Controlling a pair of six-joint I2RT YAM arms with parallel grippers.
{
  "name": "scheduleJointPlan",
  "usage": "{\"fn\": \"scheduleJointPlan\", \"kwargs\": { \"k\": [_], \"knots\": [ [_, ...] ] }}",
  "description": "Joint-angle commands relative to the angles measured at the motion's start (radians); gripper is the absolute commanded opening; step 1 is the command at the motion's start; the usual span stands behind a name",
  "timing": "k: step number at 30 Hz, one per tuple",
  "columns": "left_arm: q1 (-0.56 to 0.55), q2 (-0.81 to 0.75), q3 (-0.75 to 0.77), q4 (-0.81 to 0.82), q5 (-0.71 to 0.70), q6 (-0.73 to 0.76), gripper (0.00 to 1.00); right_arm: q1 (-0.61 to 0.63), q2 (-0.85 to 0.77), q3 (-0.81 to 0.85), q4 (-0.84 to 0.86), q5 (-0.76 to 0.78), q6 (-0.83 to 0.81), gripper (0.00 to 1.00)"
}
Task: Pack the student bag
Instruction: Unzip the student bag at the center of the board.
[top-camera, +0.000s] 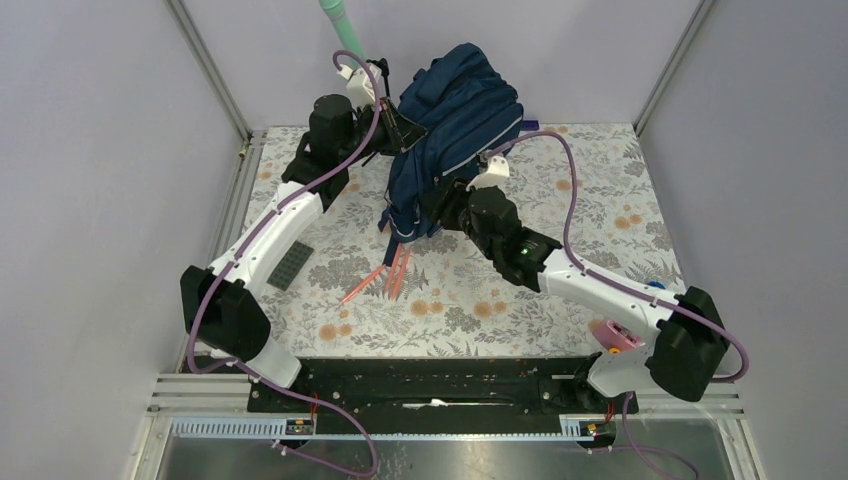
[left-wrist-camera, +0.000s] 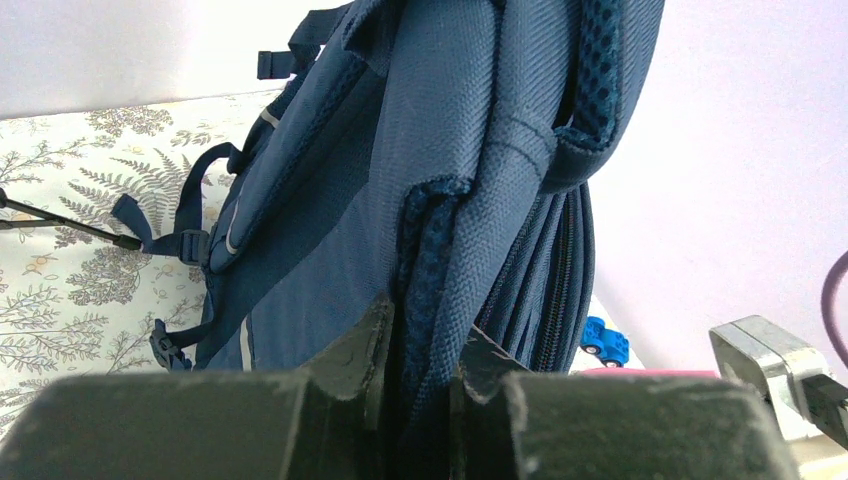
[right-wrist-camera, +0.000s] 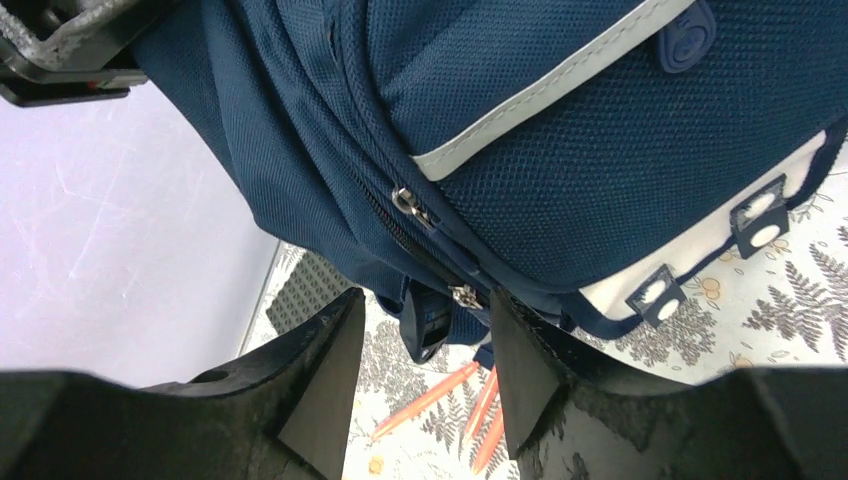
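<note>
The student bag (top-camera: 455, 120) hung bunched above the far middle of the flower-patterned tabletop (top-camera: 600, 200), its lower edge trailing down toward the cloth, gripped from the left and approached from the right by the two arms.

The left arm (top-camera: 285, 225) reached up to the bag's left side. The left jaws were clenched on a fold of navy fabric and mesh padding (left-wrist-camera: 430, 260), pinched tight between the two fingers in the left wrist view, with the bag (left-wrist-camera: 440, 150) rising straight above them.

The right arm (top-camera: 590, 285) stretched in low from the other side. The right jaws stood released and apart at the front of the bag (right-wrist-camera: 560, 150), one finger on each side of a metal zip pull (right-wrist-camera: 463, 295) and a dark strap buckle (right-wrist-camera: 428, 325), the left finger clear of both. A second zip pull (right-wrist-camera: 408, 200) sat higher on the same zip, below a pale reflective strip (right-wrist-camera: 540, 95).

Several orange pencils (top-camera: 385, 275) lay on the tabletop just in front of the bag, a dark studded plate (top-camera: 290, 265) to their left beside the left arm. A small blue toy car (left-wrist-camera: 605, 342) stood near the right edge.
</note>
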Motion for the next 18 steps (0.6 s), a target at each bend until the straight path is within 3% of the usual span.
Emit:
{"fn": "scheduleJointPlan", "kwargs": {
  "k": [1,8,18],
  "knots": [
    [0.013,-0.026,0.055,0.186,0.025,-0.039,0.00,0.004,0.026,-0.011,0.139,0.067,0.050,0.56],
    [0.012,-0.030,0.055,0.187,0.030,-0.038,0.00,-0.016,0.041,-0.033,0.206,0.070,0.092,0.49],
    [0.013,-0.028,0.058,0.187,0.042,-0.043,0.00,-0.042,0.061,-0.046,0.194,0.096,0.153,0.50]
  ]
}}
